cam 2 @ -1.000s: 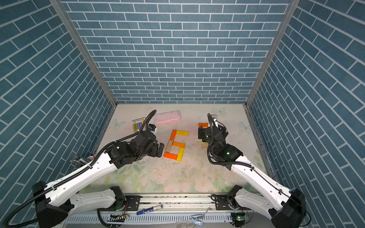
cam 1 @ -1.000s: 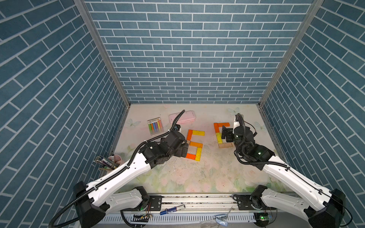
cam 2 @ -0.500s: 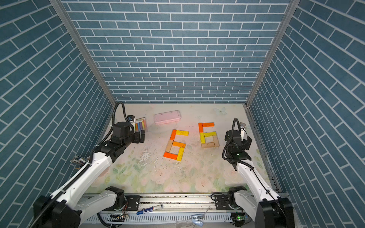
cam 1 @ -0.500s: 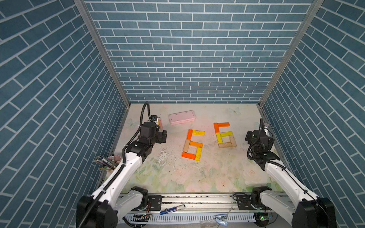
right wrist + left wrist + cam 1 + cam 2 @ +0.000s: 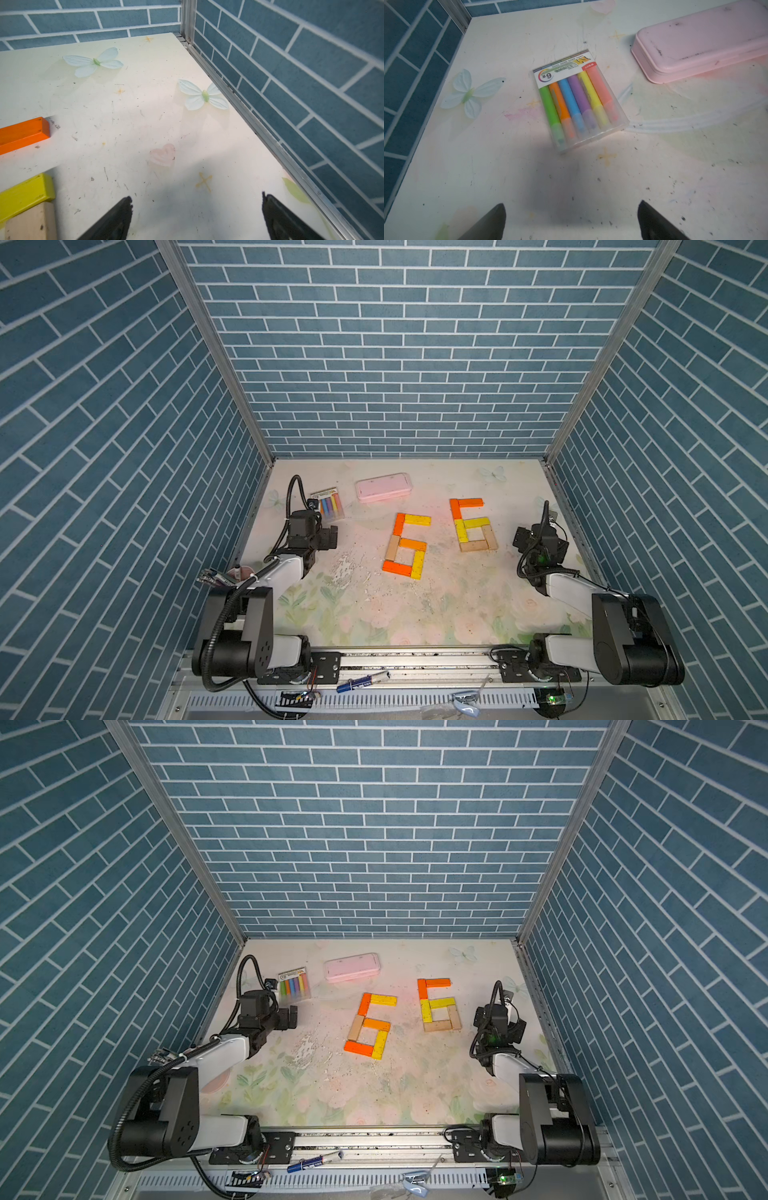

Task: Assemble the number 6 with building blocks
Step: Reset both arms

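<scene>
Flat on the floral tabletop [image 5: 415, 614], mid-table: two finished figures of orange, yellow and pale tan wooden building blocks [image 5: 22, 133], side by side, not touching: a left number 6 [image 5: 411, 544] and a right number 6 [image 5: 473, 523]. Behind the left one, a pink rectangular plastic case [image 5: 383, 487] and, beside it, a clear pack of coloured highlighter pens. Low at the left table edge, the left gripper [image 5: 571, 207]: arm folded at the elbow, jaws spread wide, nothing between them, facing the highlighter pack. Low by the right wall, the right gripper [image 5: 196, 199]: arm folded likewise, jaws wide and empty, just beside the right figure.
</scene>
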